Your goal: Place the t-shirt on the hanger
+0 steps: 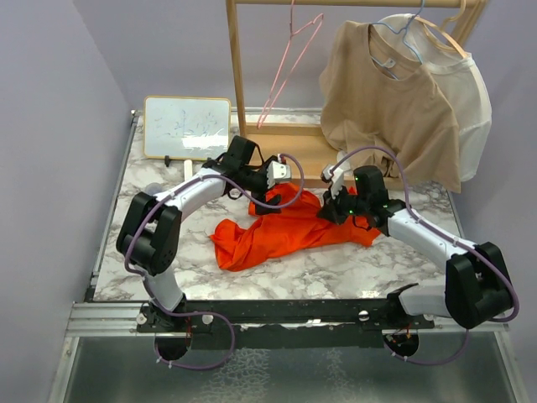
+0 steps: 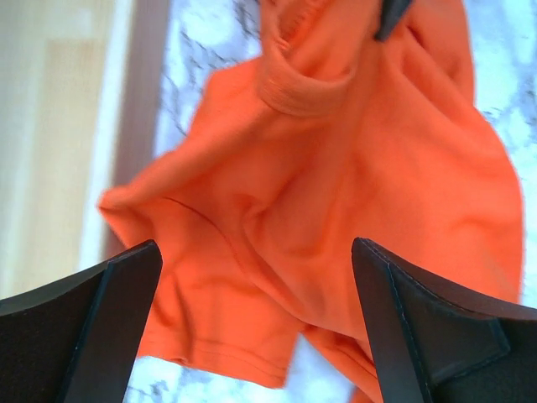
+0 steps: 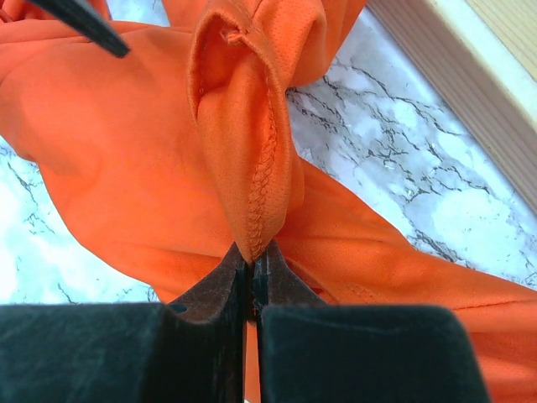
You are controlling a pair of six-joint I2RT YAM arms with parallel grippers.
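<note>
The orange-red t-shirt [image 1: 277, 231] lies crumpled on the marble table between the arms. My right gripper [image 1: 333, 207] is shut on a stitched fold of the t-shirt [image 3: 252, 126], which rises from its tips [image 3: 254, 250]. My left gripper [image 1: 270, 186] is open above the t-shirt's far edge; in the left wrist view its fingers [image 2: 92, 311] stand wide apart over the cloth [image 2: 336, 168], with nothing between them. The pink wire hanger [image 1: 289, 63] hangs from the wooden rack's top bar, apart from both grippers.
The wooden rack [image 1: 238, 75] stands at the table's back, with a tan t-shirt [image 1: 386, 101] and a white t-shirt [image 1: 470, 101] hung at the right. A small whiteboard [image 1: 186, 128] leans at the back left. The rack's base board [image 3: 470, 92] lies close to the right gripper.
</note>
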